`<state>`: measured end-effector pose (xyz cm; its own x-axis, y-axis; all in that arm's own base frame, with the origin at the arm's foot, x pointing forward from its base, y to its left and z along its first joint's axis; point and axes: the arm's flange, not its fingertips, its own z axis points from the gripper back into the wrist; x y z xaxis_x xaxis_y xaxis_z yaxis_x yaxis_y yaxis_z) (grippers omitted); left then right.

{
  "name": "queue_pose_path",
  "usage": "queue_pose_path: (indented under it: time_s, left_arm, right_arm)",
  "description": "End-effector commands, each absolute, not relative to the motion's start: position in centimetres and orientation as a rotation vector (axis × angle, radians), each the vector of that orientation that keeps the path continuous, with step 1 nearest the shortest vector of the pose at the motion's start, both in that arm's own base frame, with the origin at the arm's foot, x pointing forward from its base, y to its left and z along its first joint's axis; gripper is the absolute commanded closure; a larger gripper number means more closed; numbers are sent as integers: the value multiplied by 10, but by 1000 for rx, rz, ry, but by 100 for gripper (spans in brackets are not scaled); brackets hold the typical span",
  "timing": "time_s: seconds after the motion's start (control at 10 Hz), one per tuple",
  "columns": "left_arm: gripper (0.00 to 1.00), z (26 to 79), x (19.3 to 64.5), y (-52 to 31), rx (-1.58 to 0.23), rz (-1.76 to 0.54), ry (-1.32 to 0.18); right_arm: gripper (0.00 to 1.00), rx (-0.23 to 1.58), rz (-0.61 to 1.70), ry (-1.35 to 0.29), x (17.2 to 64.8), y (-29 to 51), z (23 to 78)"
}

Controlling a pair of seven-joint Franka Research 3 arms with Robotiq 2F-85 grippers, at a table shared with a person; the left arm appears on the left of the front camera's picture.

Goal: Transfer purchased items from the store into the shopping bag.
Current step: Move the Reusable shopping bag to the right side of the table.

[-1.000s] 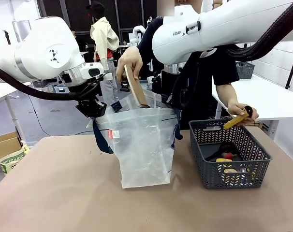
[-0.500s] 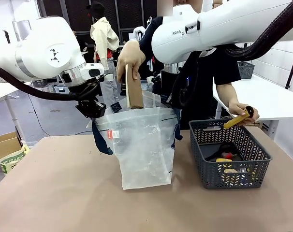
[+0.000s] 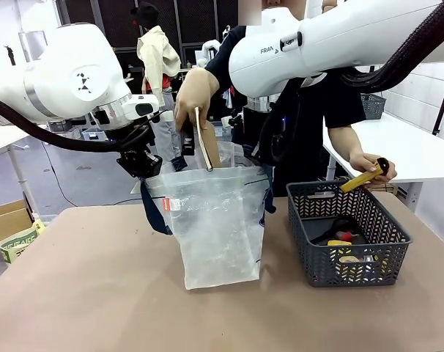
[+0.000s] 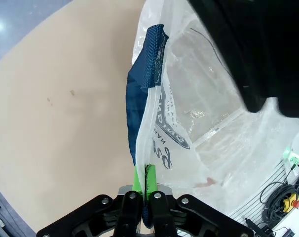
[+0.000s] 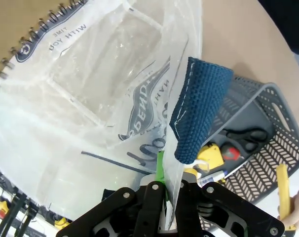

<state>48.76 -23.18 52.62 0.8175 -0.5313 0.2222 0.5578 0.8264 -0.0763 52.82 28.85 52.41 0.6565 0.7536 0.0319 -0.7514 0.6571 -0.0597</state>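
The shopping bag (image 3: 218,227) stands upright at the middle of the desk (image 3: 97,293), its mouth held open from both sides. The left gripper (image 4: 142,173) pinches the bag's rim beside a blue strap (image 4: 144,74). The right gripper (image 5: 165,173) pinches the opposite rim next to the other strap (image 5: 199,108). A person's hand (image 3: 196,92) holds a flat tan item (image 3: 205,143) edge-down in the bag's mouth. The grey basket (image 3: 354,268) sits near the desk's right edge with scissors and other small items (image 3: 343,246) inside. The person's other hand (image 3: 365,163) holds a yellow tool (image 3: 357,181) above the basket's far rim.
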Motion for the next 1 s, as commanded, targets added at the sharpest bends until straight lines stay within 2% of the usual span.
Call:
queue_pose_path:
  time_s: [0.0, 0.9]
  left_arm:
    - [100, 525, 487, -228, -134, -570, -189]
    - [100, 525, 487, -228, -134, -570, -189]
  right_arm:
    - [100, -45, 849, -56, 529, 286, 525]
    - [100, -45, 849, -56, 529, 286, 525]
